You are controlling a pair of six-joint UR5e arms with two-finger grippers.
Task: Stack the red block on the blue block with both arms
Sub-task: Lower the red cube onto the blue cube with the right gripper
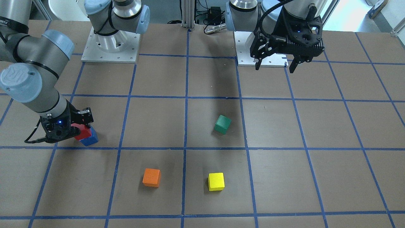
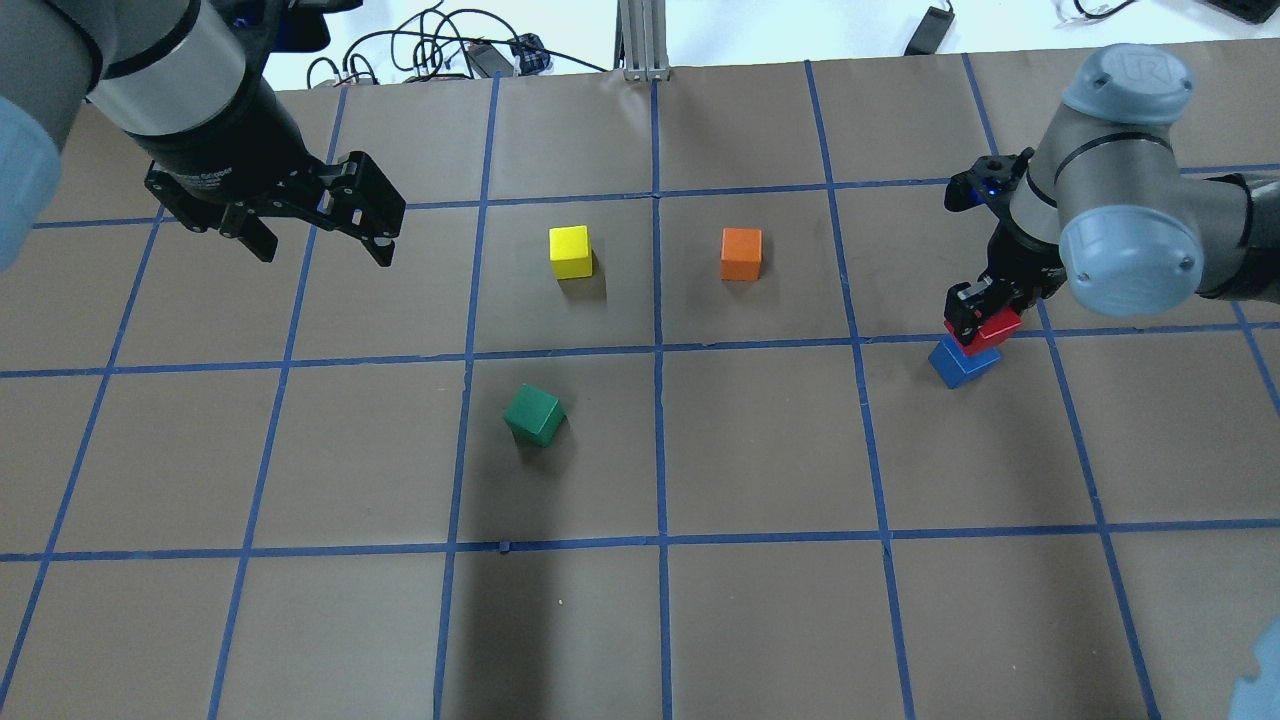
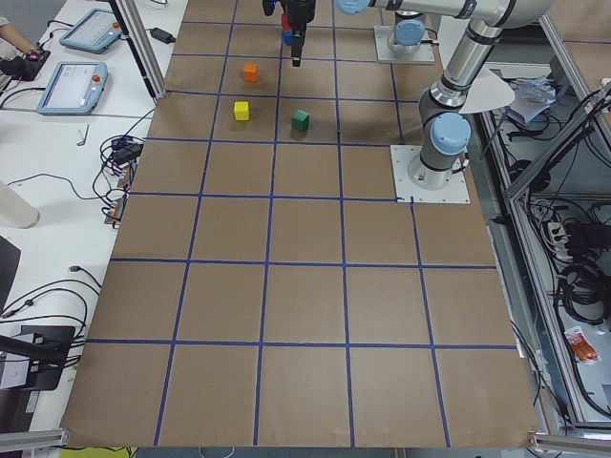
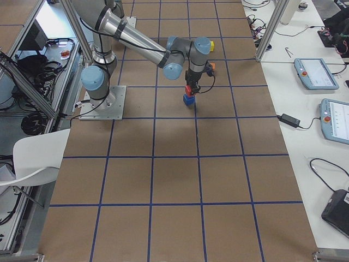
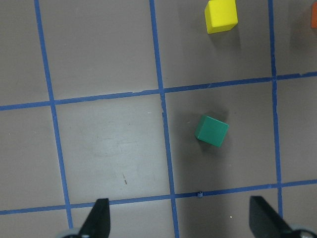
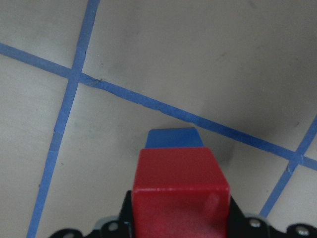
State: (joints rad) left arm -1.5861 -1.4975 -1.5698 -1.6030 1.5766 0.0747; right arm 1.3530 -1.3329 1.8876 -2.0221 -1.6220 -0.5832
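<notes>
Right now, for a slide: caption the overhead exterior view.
Right gripper holds red block over blue block; left gripper hangs open.

Fig. Item counts. Cubes, n = 5, 1 per colour: red block (image 2: 992, 327), blue block (image 2: 960, 364), green cube (image 2: 533, 414), orange cube (image 2: 741, 253), yellow cube (image 2: 570, 251). Robot arms, n = 2: left arm (image 2: 170, 80), right arm (image 2: 1130, 230). Base plates, n = 2: left-arm plate (image 1: 243, 53), right-arm plate (image 1: 133, 47). Handheld screen units, n = 2: nearer unit (image 4: 335, 121), farther unit (image 4: 315, 73).

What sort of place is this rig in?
Probably a robotics lab cell: a silver-grey jointed arm bolted to a brown paper-covered table with a blue tape grid, and a grey touchscreen teach pendant beside it.
</notes>
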